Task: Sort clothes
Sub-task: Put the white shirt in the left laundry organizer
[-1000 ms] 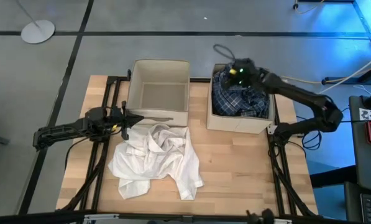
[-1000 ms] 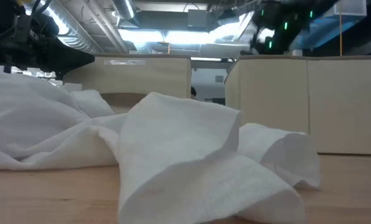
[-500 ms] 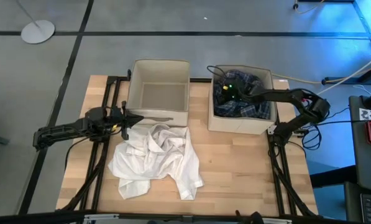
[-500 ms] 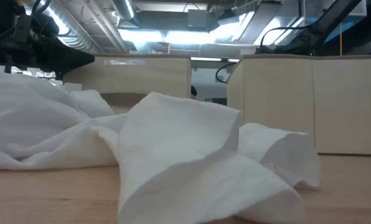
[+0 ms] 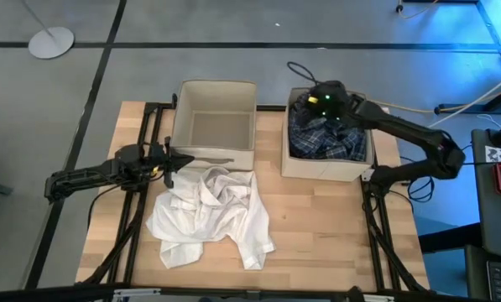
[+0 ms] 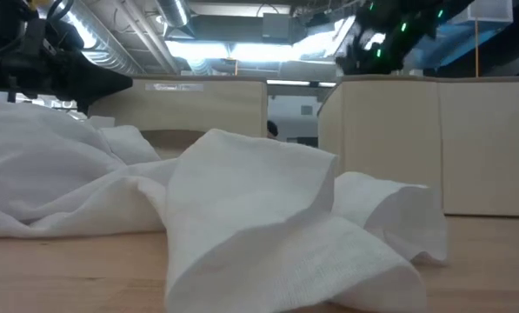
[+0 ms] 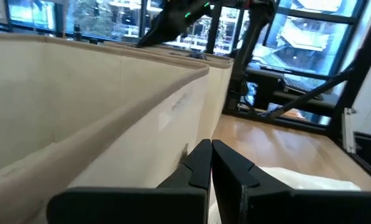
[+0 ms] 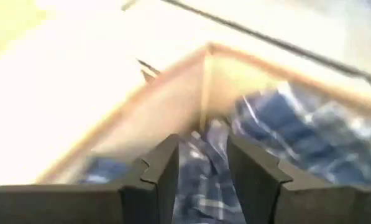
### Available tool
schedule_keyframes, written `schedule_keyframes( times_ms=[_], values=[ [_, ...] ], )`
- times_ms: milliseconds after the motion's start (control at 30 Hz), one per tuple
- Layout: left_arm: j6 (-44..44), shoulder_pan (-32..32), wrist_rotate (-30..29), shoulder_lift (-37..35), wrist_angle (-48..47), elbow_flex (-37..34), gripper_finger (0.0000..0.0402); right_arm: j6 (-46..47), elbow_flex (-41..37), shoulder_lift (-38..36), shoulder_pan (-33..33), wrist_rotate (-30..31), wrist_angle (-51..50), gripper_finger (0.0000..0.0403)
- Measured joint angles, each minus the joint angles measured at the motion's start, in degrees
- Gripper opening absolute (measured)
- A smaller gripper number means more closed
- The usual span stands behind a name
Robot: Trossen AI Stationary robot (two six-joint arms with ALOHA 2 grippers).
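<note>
Table (image 5: 326,226) of pale wood fills the middle of the high view. A white shirt lies crumpled at its lower left. Two beige boxes stand side by side along the upper edge: the left box (image 5: 214,124) shows only its bare floor, the right box (image 5: 326,166) holds the blue-and-white plaid shirt (image 5: 326,138). Right gripper (image 5: 321,99) hovers over that box's upper rim, jaws parted. Left gripper (image 5: 168,156) sits at centre left, above the shirt's edge, jaws closed together.

Bright overhead light (right wrist blurred)
</note>
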Motion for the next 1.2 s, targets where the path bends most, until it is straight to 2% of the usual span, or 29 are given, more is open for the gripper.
schedule_keyframes(
  times_ms=[133, 233, 367, 533, 700, 867, 1000, 1067, 1200],
  values=[
    [0.8, 0.2, -3.0, 0.0, 0.2, 0.0, 0.0006, -2.1, 2.3, -4.3, 4.6, 0.1, -0.9, 0.0140],
    [1.3, 0.2, -3.4, 0.0, 0.2, 0.0, 0.0032, -2.7, 2.7, -7.0, 8.6, 0.1, -0.5, 0.0140],
    [0.7, 0.2, -4.4, 0.0, 0.0, 0.2, 0.0105, -2.9, 2.7, -8.6, 14.9, 1.1, -0.7, 0.0140],
    [0.8, 0.2, -4.8, 0.0, -0.4, 3.1, 0.0203, -3.0, 2.6, -8.2, 22.9, 5.0, -0.8, 0.0140],
    [-0.8, 0.1, -4.3, 0.1, -2.2, 7.0, 0.0263, -3.0, 2.6, -8.0, 30.2, 11.6, -1.4, 0.0140],
    [-10.9, 0.1, -2.5, 0.1, -10.2, 10.0, 0.0275, -2.9, 2.6, -7.9, 35.6, 17.2, -2.2, 0.0140],
    [-19.0, 0.1, 7.9, 0.3, -12.1, 11.8, 0.0276, -2.8, 2.6, -7.9, 39.0, 20.0, -2.7, 0.0140],
    [-19.2, 0.0, 9.7, 0.4, -11.8, 13.8, 0.0276, -2.8, 2.6, -7.9, 40.3, 21.3, -2.7, 0.0140],
    [-15.6, 0.1, 9.0, 1.9, -11.7, 18.8, 0.0276, -2.7, 2.6, -7.7, 42.0, 22.9, -2.5, 0.0140]
  ],
)
